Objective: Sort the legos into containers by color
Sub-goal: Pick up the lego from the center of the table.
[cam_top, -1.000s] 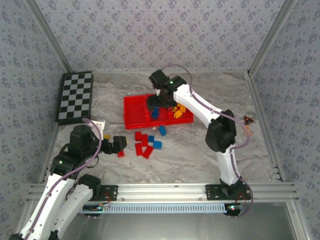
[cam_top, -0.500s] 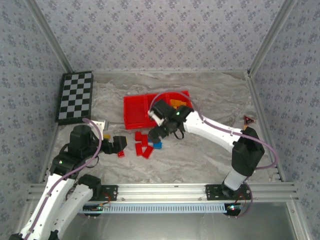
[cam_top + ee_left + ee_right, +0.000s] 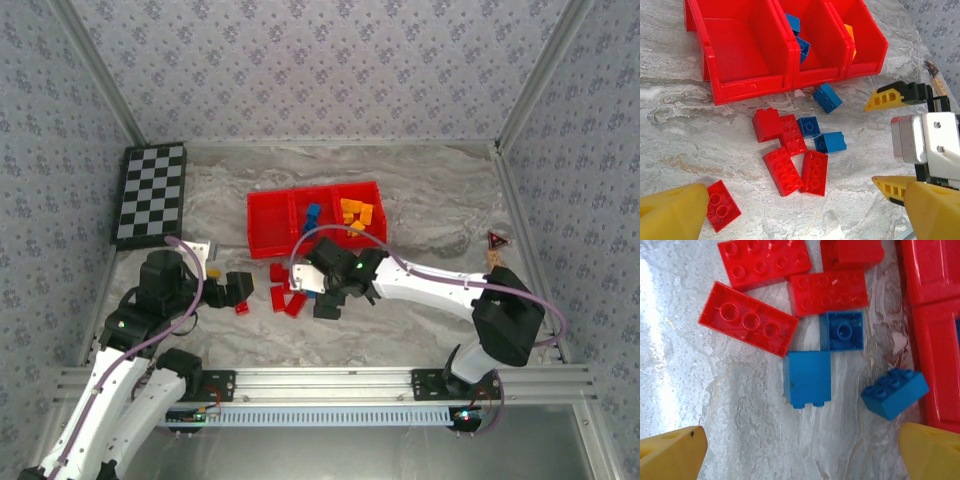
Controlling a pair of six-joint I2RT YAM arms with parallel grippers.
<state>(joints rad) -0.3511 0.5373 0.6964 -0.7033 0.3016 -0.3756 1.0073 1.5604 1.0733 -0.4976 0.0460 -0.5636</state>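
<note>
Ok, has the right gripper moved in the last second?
Yes. In the top view the right gripper moved downward off the red tray, now over the loose bricks before it, jaws open.

Bricks scattered a little in front of tray, small gaps between reds. Right gripper blocks cluster's right. Table bare on left except stray red brick.

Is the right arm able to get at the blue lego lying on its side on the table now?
Probably yes. The open right hand hangs right above that blue lego, with bare table on both sides. A second blue lego crowds its far corner and might get nudged.
</note>
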